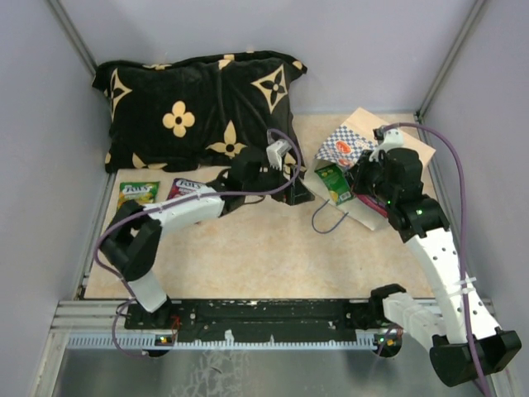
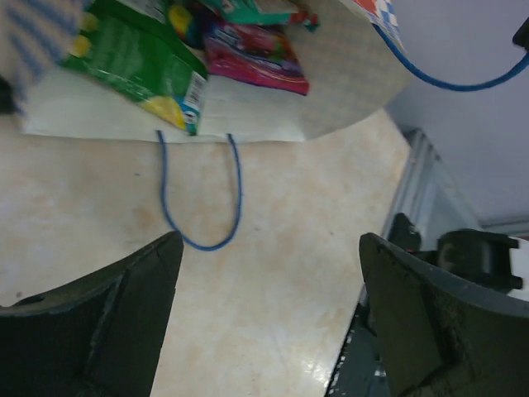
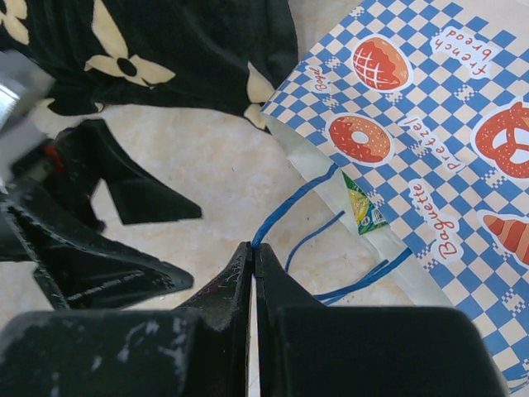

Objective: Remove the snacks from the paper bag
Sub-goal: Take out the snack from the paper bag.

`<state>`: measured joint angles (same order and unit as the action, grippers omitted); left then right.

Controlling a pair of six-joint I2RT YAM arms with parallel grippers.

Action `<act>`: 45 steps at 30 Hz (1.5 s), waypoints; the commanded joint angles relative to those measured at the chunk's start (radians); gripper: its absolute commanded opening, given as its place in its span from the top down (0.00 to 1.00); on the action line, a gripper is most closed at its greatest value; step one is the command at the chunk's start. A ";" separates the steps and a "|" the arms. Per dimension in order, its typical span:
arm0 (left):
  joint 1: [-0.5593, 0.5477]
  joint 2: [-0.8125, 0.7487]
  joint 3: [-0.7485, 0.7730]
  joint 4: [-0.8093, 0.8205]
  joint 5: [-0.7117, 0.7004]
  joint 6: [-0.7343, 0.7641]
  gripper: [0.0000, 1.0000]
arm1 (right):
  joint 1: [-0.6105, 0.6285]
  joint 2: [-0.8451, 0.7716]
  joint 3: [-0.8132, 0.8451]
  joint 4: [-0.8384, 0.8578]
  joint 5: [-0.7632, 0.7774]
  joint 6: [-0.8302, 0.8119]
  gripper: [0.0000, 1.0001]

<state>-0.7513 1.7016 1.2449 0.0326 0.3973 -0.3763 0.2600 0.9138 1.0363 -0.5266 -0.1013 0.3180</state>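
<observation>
Starting at our right gripper (image 3: 252, 248): the fingers are pressed flat together with no gap at all. A blue cord handle (image 3: 293, 207) of the paper bag (image 3: 430, 165) runs straight into the tips, so it looks pinched there. Just past the tips we get the bag's checkered side with the donut and pretzel prints. The corner of a green packet (image 3: 364, 211) pokes out at the mouth, right beside the cord. Further out, up and left of the fingers, is the black cushion (image 3: 165, 50) with tan flowers.

Our left gripper (image 2: 269, 240) is spread wide with nothing between the fingers, just bare table (image 2: 273, 314) under them. Right ahead of the tips the bag's other handle loop (image 2: 202, 198) lies flat on the table. Just beyond it is the bag's cream mouth with snacks spilling out: the green packet, a magenta packet (image 2: 256, 50) beside it, and a teal-looking packet (image 2: 256, 10) at the far edge. None of them touch the fingers.

From above, well back from the left fingers and out by that arm's elbow, two more are out on the table. There's a yellow-green packet (image 1: 136, 193) and a loose magenta packet (image 1: 186, 186), both near the cushion's front edge.
</observation>
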 commanded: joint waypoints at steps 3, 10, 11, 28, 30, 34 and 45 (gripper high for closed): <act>-0.040 0.243 -0.203 1.089 0.178 -0.730 0.19 | 0.010 -0.033 0.060 0.010 0.006 0.002 1.00; -0.122 0.503 -0.120 1.276 -0.096 -0.937 0.19 | 0.009 -0.053 0.067 -0.037 0.035 -0.022 1.00; -0.129 0.515 -0.118 1.263 -0.148 -0.941 0.19 | 0.010 -0.056 0.065 -0.047 0.041 -0.027 1.00; -0.158 0.536 -0.012 0.827 -0.609 -0.755 0.23 | 0.010 -0.080 0.061 -0.079 0.057 -0.022 1.00; -0.158 0.540 0.008 0.772 -0.628 -0.743 0.25 | 0.010 -0.083 0.062 -0.082 0.059 -0.020 1.00; -0.163 0.558 0.056 0.684 -0.669 -0.683 0.27 | 0.010 -0.091 0.061 -0.085 0.061 -0.018 1.00; -0.172 0.667 0.207 0.543 -0.705 -0.656 0.30 | 0.010 -0.091 0.053 -0.075 0.060 -0.020 1.00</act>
<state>-0.9154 2.3184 1.3937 0.6422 -0.2817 -1.0523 0.2600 0.8433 1.0370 -0.6365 -0.0452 0.3073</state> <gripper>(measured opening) 0.702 0.008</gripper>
